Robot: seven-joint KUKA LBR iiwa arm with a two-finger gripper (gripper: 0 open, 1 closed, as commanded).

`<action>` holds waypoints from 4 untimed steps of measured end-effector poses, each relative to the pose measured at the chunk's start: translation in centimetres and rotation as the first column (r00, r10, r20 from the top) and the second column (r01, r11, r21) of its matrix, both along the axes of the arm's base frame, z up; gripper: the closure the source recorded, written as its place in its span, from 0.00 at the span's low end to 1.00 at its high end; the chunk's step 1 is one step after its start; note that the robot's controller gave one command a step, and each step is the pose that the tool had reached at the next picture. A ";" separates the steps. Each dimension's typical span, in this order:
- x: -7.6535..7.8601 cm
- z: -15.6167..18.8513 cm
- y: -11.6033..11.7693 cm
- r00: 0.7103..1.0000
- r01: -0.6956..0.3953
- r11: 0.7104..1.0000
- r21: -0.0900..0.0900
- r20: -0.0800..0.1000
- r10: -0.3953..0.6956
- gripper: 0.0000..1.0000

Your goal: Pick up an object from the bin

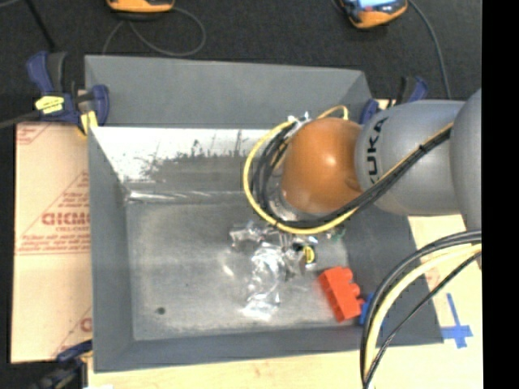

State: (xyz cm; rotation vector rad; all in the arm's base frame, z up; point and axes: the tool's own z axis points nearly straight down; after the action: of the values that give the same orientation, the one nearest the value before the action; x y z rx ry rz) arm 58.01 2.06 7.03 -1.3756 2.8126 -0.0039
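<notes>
Crumpled clear plastic wrap (261, 275) lies mid-floor in the grey bin (109, 258), a little toward the near wall. The gripper (293, 235) hangs over the wrap's far end beneath the arm's orange cover (320, 164), and I cannot tell whether it is open or closed. An orange-red toy brick (340, 292) lies just right of the wrap.

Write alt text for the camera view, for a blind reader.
The robot arm, orange cover at its wrist, reaches from the right into the grey metal bin, its gripper over a crumpled clear plastic wrapper near the middle. A red-orange studded plastic block lies beside it, toward the lower right.
</notes>
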 end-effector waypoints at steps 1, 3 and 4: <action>0.0 0.0 0.0 1.000 0.000 1.000 0.000 0.001 0.000 1.00; 0.3 8.5 -0.2 1.000 0.011 1.000 -0.002 -0.003 -0.011 1.00; 0.4 10.6 -0.3 1.000 0.019 1.000 -0.003 -0.006 -0.019 1.00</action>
State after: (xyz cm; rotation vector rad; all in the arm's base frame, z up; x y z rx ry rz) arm 58.39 1.77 17.60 -1.3522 2.8311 -0.0036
